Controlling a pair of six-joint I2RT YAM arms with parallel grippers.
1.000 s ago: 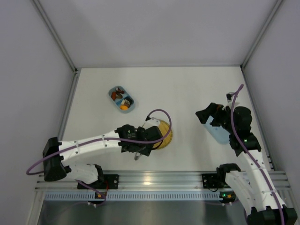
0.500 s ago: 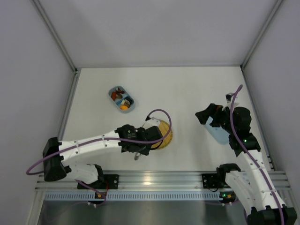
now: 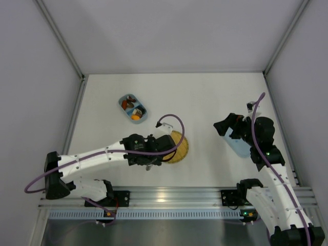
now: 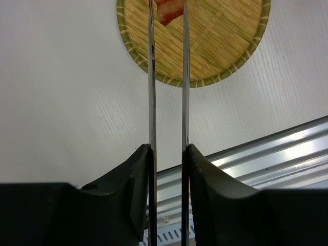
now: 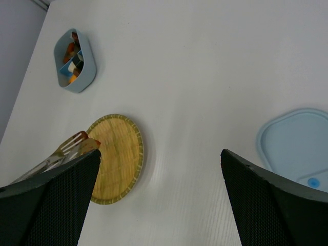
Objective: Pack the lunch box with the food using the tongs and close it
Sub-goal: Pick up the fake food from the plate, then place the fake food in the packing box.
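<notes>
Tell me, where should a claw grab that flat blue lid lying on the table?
Probably by two opposite edges, from straight above. The lid lies flat on the table, so only its thin rim gives the open right gripper something to pinch.

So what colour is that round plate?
The plate is woven straw-yellow with a greenish striped rim. It shows best in the left wrist view.

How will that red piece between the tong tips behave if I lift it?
Probably light: the red piece is small beside the woven plate. It may slip, since the tongs are thin smooth metal. Its irregular shape suggests it could twist between the arms.
</notes>
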